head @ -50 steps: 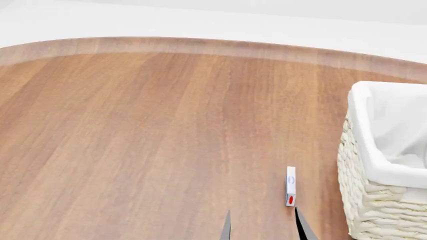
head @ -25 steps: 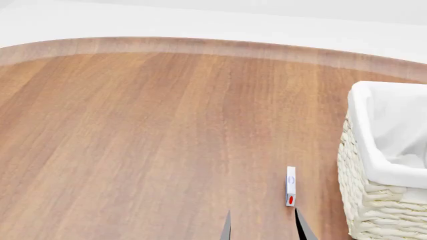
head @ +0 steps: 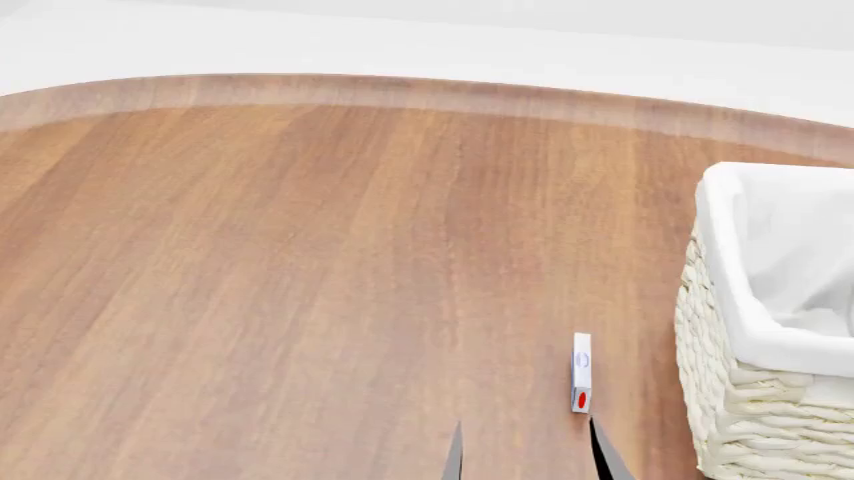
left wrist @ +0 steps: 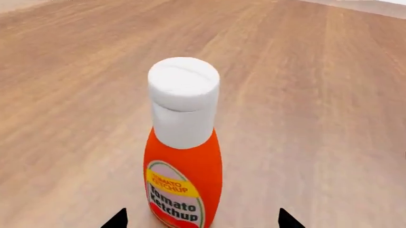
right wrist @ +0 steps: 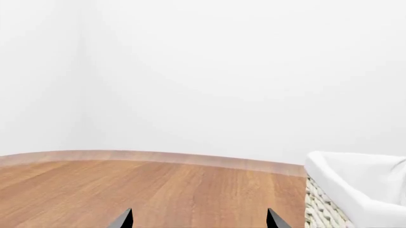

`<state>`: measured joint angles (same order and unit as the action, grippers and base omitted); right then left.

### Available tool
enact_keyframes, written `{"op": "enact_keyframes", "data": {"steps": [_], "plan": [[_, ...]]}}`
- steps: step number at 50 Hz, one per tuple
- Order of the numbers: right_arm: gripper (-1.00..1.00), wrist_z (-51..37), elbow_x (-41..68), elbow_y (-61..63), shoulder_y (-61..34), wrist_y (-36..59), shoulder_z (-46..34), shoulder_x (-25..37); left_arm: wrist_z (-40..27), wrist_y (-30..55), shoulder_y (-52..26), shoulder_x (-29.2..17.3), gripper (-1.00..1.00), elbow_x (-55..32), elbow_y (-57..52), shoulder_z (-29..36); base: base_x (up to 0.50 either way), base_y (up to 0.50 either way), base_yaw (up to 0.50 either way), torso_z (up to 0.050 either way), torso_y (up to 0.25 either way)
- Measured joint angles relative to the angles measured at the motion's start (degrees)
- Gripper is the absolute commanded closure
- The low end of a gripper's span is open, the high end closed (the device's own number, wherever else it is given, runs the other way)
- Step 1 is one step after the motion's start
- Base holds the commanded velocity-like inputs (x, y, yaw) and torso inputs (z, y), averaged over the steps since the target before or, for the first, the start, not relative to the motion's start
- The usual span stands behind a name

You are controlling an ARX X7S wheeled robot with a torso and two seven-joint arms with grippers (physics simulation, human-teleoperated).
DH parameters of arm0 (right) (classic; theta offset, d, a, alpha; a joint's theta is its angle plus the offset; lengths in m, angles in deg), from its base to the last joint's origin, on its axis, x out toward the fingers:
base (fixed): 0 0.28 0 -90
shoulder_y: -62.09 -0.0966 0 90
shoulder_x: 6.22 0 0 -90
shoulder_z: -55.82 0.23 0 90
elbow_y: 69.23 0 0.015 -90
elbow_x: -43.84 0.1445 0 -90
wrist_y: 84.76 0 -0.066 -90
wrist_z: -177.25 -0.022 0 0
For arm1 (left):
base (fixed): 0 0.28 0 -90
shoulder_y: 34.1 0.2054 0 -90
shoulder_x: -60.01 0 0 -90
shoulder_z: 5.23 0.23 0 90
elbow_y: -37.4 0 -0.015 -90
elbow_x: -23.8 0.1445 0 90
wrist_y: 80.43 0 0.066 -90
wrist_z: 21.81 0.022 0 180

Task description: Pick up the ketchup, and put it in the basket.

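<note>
The ketchup [left wrist: 184, 156], an orange-red squeeze bottle with a white cap and a "Tomato Ketchup" label, stands upright on the wooden table [left wrist: 304, 118] in the left wrist view. My left gripper [left wrist: 198, 221] is open. Its dark fingertips [left wrist: 117, 219] flank the bottle's lower part with a gap on each side. The head view does not show the ketchup. The basket [head: 747, 400], cream wicker with a white liner, stands at the table's right edge. My right gripper [head: 530, 455] is open and holds nothing, low at the head view's bottom edge, left of the basket [right wrist: 343, 190].
A small white box with a red dot [head: 582, 372] stands just ahead of the right gripper's fingertips, near the basket's left wall. The table's curved far edge [head: 441, 95] meets a white wall [right wrist: 203, 71].
</note>
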<state>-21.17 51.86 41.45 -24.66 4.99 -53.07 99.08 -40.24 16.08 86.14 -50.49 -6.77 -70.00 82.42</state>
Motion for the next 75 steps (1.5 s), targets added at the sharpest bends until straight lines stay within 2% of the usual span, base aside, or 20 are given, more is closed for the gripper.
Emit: {"op": "enact_keyframes", "data": {"steps": [12,28,43,44,54,63,68,75], "plan": [[-1.00,-0.3,0.2,-0.2,-0.1,-0.1,-0.4,0.2,6.1,-10.8,-4.5,0.5,-1.00,4.8,13.2,1.6,0.00,0.00,0.00,0.000,0.000],[-1.00,-0.6,0.4,-0.4,-0.2,-0.2,-0.9,0.5,10.8,-27.2,-12.5,2.7,-1.00,9.9,31.6,1.4,0.00,0.00,0.00,0.000,0.000],[-1.00,-0.7,0.5,-0.6,-0.3,-0.5,-1.4,0.7,14.8,-37.8,-20.9,4.5,-1.00,12.1,48.6,1.9,0.00,0.00,0.00,0.000,0.000],[-1.00,-0.7,0.5,-0.6,-0.3,-0.5,-1.5,0.8,15.0,-38.3,-21.3,4.6,1.00,12.2,49.5,1.9,0.00,0.00,0.00,0.000,0.000],[-1.00,-0.9,0.7,-0.9,-0.4,-0.6,-1.7,0.9,15.6,-40.3,-23.7,5.1,1.00,12.4,53.3,1.5,0.00,0.00,0.00,0.000,0.000],[-1.00,-1.0,0.9,-1.0,-0.6,-0.6,-1.9,1.1,14.4,-37.2,-22.3,5.0,1.00,11.8,48.8,1.8,0.00,0.00,0.00,0.000,0.000],[-1.00,-1.1,0.9,-1.1,-0.6,-0.7,-1.9,1.2,12.8,-31.0,-20.9,4.1,1.00,9.1,40.3,2.2,0.00,0.00,0.00,0.000,0.000],[-1.00,-1.2,1.1,-1.2,-0.6,-0.8,-2.0,1.4,9.4,-17.3,-22.0,1.4,1.00,3.3,25.3,4.0,0.00,0.00,0.00,0.000,0.000]]}}
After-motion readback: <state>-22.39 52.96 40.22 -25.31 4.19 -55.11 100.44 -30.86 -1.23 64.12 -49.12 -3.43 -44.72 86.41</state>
